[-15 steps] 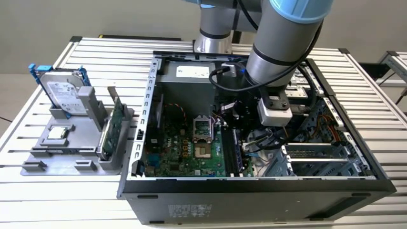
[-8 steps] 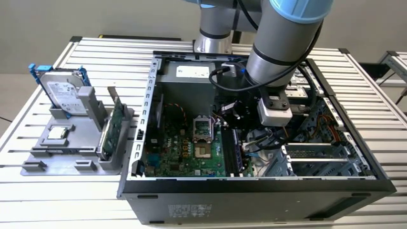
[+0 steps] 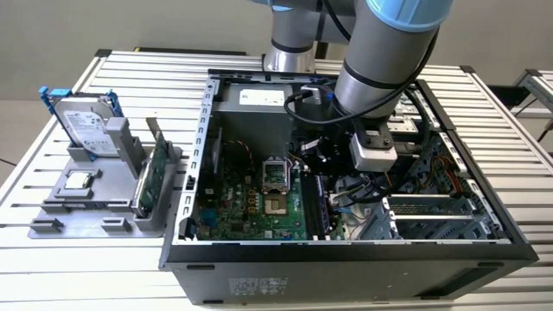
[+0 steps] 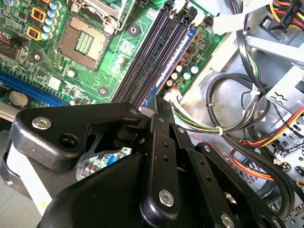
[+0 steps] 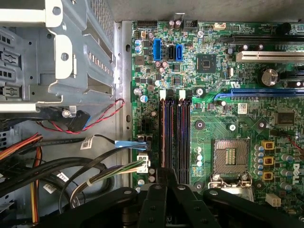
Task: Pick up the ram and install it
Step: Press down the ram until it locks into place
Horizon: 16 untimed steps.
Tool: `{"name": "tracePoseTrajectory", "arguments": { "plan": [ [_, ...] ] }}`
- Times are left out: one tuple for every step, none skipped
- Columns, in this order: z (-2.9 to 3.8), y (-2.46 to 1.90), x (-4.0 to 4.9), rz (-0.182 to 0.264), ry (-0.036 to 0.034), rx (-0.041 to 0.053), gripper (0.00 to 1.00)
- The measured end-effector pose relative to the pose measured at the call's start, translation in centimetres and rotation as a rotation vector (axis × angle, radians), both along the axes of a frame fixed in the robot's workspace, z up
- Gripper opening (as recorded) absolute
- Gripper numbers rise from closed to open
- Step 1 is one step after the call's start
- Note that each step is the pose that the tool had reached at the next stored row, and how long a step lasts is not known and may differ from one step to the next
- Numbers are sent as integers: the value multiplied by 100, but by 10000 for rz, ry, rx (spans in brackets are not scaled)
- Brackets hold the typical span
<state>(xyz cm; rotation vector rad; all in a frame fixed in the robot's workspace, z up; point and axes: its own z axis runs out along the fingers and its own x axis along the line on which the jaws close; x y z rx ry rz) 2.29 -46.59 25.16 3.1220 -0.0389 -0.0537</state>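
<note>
Looking first at the exterior view, we see the arm reaching down into the open computer case (image 3: pixel 203 194), with the gripper (image 3: pixel 335 193) low over the motherboard (image 3: pixel 250 207). The ram (image 3: pixel 324 210) shows as a thin blue line standing on edge among the black slots. On the exterior view's left, outside the case, a grey holder (image 3: pixel 82 214) carries a silver hard drive (image 3: pixel 87 126) and a green card (image 3: pixel 149 184); neither wrist view takes these in.

In the second wrist view, the gripper (image 4: pixel 160 102) has its fingers drawn together, the tip touching one end of the ram (image 4: pixel 178 59). The blue stick runs along the outermost of the memory slots (image 4: pixel 149 52), on the side toward the cable bundle (image 4: pixel 228 128).

In the first wrist view, the gripper (image 5: pixel 167 173) sits clenched at the slots' end, the ram (image 5: pixel 164 137) barely a line edge-on. We cannot tell whether the fingers pinch the stick or press on it. The empty processor socket (image 5: pixel 230 159) lies just beside the slots.
</note>
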Motion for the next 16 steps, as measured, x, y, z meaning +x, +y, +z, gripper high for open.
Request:
{"name": "tracePoseTrajectory", "arguments": {
  "plan": [
    [0,0,0,0,0,0,0],
    [0,0,0,0,0,0,0],
    [0,0,0,0,0,0,0],
    [0,0,0,0,0,0,0],
    [0,0,0,0,0,0,0],
    [0,0,0,0,0,0,0],
    [0,0,0,0,0,1,0],
    [0,0,0,5,0,1,0],
    [0,0,0,23,1,1,0],
    [0,0,0,63,1,-1,0],
    [0,-1,0,117,1,-3,0],
    [-1,0,0,195,1,-2,0],
    [-4,0,0,295,0,1,0],
    [-8,0,-1,393,1,2,0],
    [-12,0,-1,490,1,2,0],
    [-16,0,-2,599,1,1,0]
  ]
}}
